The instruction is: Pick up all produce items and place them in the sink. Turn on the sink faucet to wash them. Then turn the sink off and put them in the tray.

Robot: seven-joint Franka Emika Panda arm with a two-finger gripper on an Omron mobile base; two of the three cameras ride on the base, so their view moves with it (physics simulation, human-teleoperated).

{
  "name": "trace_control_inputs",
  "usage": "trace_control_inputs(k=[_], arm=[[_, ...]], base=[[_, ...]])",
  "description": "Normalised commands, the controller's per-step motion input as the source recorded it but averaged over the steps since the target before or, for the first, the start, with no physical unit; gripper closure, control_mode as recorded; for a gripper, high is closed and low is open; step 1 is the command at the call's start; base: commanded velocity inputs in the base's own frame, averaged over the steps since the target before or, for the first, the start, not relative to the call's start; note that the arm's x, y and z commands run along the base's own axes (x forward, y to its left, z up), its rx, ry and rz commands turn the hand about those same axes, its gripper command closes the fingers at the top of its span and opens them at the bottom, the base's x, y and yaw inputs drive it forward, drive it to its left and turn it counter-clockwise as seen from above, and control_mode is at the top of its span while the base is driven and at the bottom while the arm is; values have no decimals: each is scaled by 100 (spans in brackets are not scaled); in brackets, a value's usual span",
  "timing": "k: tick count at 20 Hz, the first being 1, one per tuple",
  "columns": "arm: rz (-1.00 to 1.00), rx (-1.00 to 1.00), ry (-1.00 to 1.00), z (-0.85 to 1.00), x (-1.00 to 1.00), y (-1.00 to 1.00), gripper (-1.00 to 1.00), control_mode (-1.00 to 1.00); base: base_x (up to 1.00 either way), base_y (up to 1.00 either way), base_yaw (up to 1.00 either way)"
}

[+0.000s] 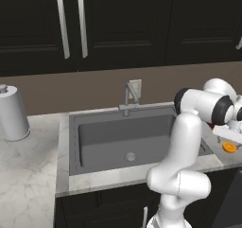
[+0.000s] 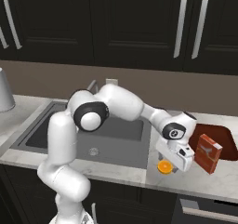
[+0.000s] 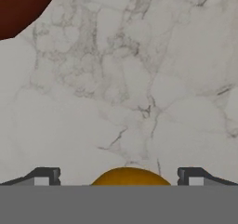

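Note:
The produce item, a small orange piece (image 2: 163,167), lies on the marble counter to the right of the sink (image 2: 111,148). My gripper (image 2: 169,168) hangs just over it, open, with a fingertip on either side. In the hand view the orange piece (image 3: 128,177) sits low between the two fingertips (image 3: 44,177), not clamped. The same piece (image 1: 229,147) peeks out under the hand in the left base view. The dark red tray (image 2: 226,139) lies further right on the counter. The grey faucet (image 1: 130,97) stands behind the dark basin (image 1: 75,149), and no water runs.
A reddish-brown box (image 2: 208,153) stands upright right beside the hand, in front of the tray. A paper towel roll (image 1: 12,113) stands on the counter far left. Dark cabinets hang above. A corner of the tray (image 3: 18,7) shows beyond the fingers.

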Motion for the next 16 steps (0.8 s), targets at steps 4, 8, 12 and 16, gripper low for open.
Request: trace_control_inputs(k=[4, 8, 12, 16], arm=[[0, 0, 0, -5, -15, 1, -100, -100], [0, 0, 0, -2, -17, 0, -100, -100], [0, 0, 0, 0, -13, 0, -100, -100], [0, 0, 0, -2, -5, 3, -100, -100]], base=[[0, 0, 0], [0, 0, 0], [0, 0, 0], [0, 0, 0]])
